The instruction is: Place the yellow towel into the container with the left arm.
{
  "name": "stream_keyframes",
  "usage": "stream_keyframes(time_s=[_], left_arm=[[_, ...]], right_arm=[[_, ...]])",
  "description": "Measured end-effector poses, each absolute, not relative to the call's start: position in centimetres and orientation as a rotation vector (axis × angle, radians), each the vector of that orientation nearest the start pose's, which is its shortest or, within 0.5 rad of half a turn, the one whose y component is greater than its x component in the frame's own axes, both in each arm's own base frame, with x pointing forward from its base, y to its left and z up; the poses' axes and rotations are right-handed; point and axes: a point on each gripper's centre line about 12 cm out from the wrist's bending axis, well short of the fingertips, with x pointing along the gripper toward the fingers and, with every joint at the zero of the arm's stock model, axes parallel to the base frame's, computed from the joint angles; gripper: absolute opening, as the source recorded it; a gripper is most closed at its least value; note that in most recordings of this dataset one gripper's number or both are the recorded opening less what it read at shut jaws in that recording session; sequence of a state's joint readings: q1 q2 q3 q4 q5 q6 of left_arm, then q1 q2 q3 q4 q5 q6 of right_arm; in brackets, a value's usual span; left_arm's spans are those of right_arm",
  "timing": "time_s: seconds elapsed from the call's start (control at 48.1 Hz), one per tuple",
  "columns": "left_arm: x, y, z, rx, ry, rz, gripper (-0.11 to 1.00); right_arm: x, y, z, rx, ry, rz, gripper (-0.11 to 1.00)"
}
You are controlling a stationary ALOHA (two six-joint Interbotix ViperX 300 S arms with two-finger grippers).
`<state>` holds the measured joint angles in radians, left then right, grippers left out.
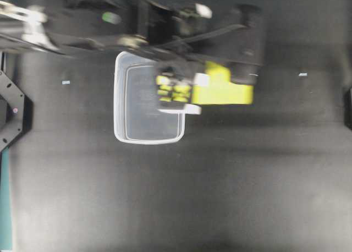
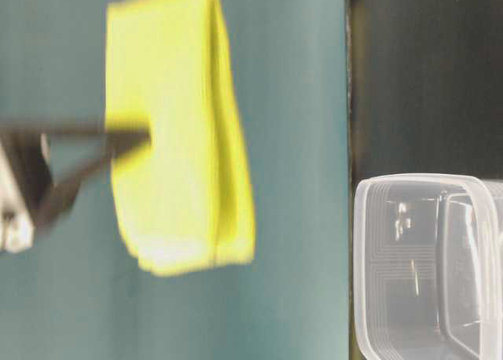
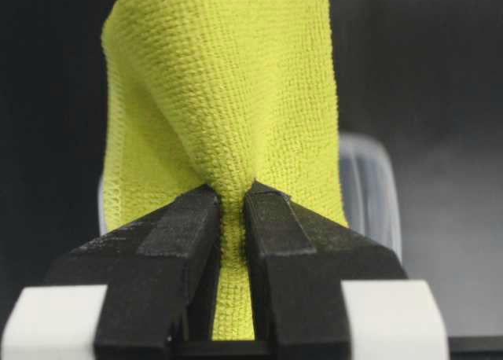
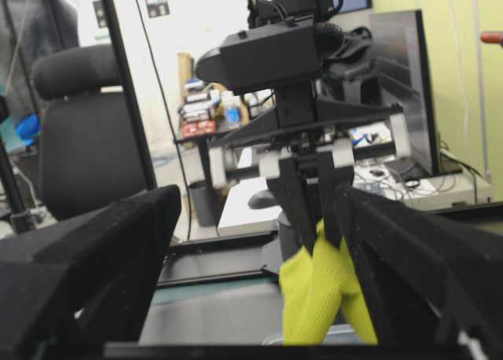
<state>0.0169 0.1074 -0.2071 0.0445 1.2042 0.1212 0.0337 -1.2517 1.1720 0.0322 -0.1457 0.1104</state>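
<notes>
Above the dark worktop point(image 1: 231, 180), the yellow towel point(image 3: 228, 101) is gripped by the left pincer point(image 3: 232, 218), whose two black fingers point(image 3: 181, 234) are clenched on a gathered fold of the cloth. From that pinch the fuzzy fabric is seen hanging free, clear of the worktop, in the table-level view point(image 2: 181, 140), where its layered edges are blurred. In the overhead view the towel point(image 1: 225, 89) is seen beside and partly over the right-hand edge of the container point(image 1: 124, 98), the clear rectangular tub standing upright on the worktop. Whether the cloth touches the tub's rim cannot be told. Only bare clear plastic can be made out inside the container point(image 2: 416, 266).

The left pincer point(image 4: 310, 211) is also seen from the right wrist camera, pointing downward with the towel point(image 4: 322, 297) dangling below it. The right pincer point(image 4: 259, 242) is held released, its two black fingers point(image 4: 94, 250) spread wide at the frame's sides, with nothing between them, well apart from the towel.
</notes>
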Motion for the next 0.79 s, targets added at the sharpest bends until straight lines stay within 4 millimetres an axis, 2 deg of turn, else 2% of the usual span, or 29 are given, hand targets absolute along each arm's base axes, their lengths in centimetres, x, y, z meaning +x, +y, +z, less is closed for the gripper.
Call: stream_keyframes(time_s=[0.208, 0.416, 0.561, 0.79], left_arm=[[40.4, 1.1, 31.8, 0.137, 1.17, -0.031, 0.07], [38.3, 1.5, 28.5, 0.134, 1.178, -0.027, 0.07], [37.6, 1.3, 26.0, 0.137, 1.203, -0.034, 0.07], [37.4, 1.3, 23.9, 0.138, 1.176, -0.037, 0.07]], right_arm=[[14.8, 0.4, 32.8, 0.148, -0.224, 0.045, 0.76], [14.8, 0.4, 32.9, 0.149, -0.224, 0.045, 0.75], [14.8, 0.4, 32.9, 0.149, -0.226, 0.045, 0.75], [14.8, 0.4, 32.8, 0.149, -0.224, 0.045, 0.75]])
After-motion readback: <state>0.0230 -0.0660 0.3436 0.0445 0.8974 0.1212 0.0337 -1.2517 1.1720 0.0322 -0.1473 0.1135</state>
